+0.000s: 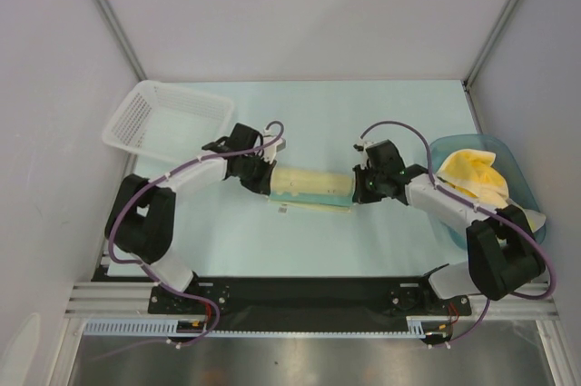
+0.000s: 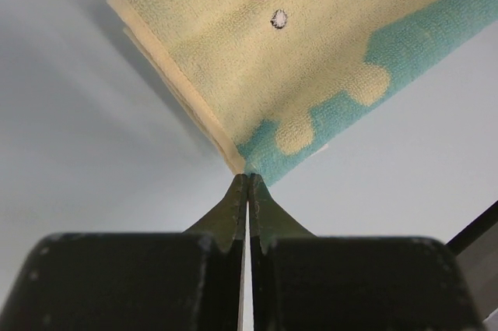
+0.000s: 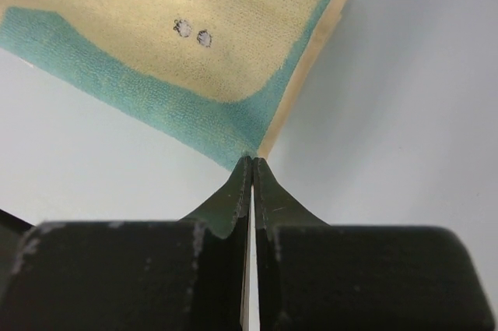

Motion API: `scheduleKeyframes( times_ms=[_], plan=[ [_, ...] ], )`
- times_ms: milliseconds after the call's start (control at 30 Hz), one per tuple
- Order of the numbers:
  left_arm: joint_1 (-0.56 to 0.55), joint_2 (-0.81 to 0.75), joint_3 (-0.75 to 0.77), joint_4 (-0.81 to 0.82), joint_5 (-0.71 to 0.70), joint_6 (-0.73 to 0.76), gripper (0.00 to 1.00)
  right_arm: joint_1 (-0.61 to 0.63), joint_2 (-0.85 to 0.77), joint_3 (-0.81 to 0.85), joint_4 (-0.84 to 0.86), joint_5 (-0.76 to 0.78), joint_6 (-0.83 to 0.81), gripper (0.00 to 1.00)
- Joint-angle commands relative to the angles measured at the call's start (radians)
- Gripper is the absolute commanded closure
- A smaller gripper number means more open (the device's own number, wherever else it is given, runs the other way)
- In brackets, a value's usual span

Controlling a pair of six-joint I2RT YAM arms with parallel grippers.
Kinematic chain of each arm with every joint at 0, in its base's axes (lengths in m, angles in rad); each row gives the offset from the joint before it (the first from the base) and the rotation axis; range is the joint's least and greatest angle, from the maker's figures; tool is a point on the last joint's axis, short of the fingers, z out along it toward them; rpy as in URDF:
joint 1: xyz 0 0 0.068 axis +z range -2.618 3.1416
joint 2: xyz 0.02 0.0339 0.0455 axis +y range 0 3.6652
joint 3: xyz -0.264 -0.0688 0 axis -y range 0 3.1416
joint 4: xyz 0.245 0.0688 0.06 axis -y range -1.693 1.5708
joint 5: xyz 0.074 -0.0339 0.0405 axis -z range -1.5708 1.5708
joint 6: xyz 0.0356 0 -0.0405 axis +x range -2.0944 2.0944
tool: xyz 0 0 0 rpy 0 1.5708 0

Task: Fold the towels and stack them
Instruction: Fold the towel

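Observation:
A folded towel (image 1: 313, 188), pale yellow with a teal band, stretches in a strip between the two grippers at the table's middle. My left gripper (image 1: 263, 181) is shut on its left corner. In the left wrist view the fingertips of the gripper (image 2: 249, 177) pinch the corner where the towel's (image 2: 311, 51) teal edge meets the fold. My right gripper (image 1: 358, 188) is shut on the right end. Its tips (image 3: 253, 160) clamp the teal corner of the towel (image 3: 194, 43) in the right wrist view. More yellow towels (image 1: 474, 175) lie crumpled in the blue tub (image 1: 514, 168).
A white mesh basket (image 1: 168, 113) stands at the back left, just behind the left arm. The blue tub sits at the right edge beside the right arm. Grey walls close in the table on three sides.

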Motion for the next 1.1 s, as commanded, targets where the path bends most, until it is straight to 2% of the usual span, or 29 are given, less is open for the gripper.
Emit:
scheduleKeyframes(
  times_ms=[0, 67, 133, 167, 200, 333, 367, 467, 567, 767, 867, 900, 1000, 1067],
  plan=[
    [-0.011, -0.039, -0.007, 0.0, -0.029, -0.018, 1.0, 0.016, 0.004, -0.023, 0.009, 0.002, 0.03, 1.0],
    [-0.012, -0.043, -0.005, 0.0, -0.041, -0.025, 0.99, 0.024, 0.014, -0.025, 0.009, 0.0, 0.038, 0.99],
    [-0.014, -0.046, -0.003, -0.008, -0.055, -0.023, 0.96, 0.032, 0.018, -0.018, -0.011, 0.006, 0.05, 0.94],
    [-0.014, -0.053, -0.002, -0.008, -0.07, -0.028, 0.93, 0.033, 0.015, -0.014, -0.022, 0.008, 0.053, 0.9],
    [-0.013, -0.058, 0.001, -0.009, -0.083, -0.029, 0.81, 0.032, 0.004, -0.008, -0.042, -0.009, 0.054, 0.84],
    [-0.013, -0.073, 0.045, -0.032, -0.197, -0.055, 0.77, 0.03, -0.034, 0.032, -0.092, -0.05, 0.063, 0.73],
    [-0.013, -0.075, 0.059, -0.043, -0.227, -0.063, 0.7, 0.03, -0.039, 0.038, -0.098, -0.052, 0.072, 0.73],
    [-0.016, -0.088, 0.134, -0.063, -0.203, -0.116, 0.64, 0.03, -0.029, 0.06, -0.085, -0.092, 0.122, 0.73],
    [-0.034, -0.131, 0.113, 0.023, -0.043, -0.198, 0.61, 0.029, 0.007, 0.057, -0.002, -0.138, 0.196, 0.76],
    [-0.037, -0.138, -0.023, 0.193, 0.069, -0.334, 0.6, 0.026, 0.062, 0.063, 0.101, -0.161, 0.238, 0.76],
    [-0.039, -0.092, -0.091, 0.231, -0.007, -0.367, 0.61, 0.01, 0.091, 0.012, 0.16, -0.165, 0.242, 0.76],
    [-0.039, -0.07, -0.085, 0.222, -0.076, -0.385, 0.61, 0.006, 0.106, -0.003, 0.174, -0.172, 0.245, 0.76],
    [-0.037, -0.029, -0.059, 0.201, -0.104, -0.409, 0.61, 0.004, 0.128, -0.061, 0.225, -0.188, 0.251, 0.76],
    [-0.039, -0.015, -0.042, 0.187, -0.173, -0.423, 0.59, 0.003, 0.131, -0.075, 0.231, -0.19, 0.254, 0.75]
  ],
)
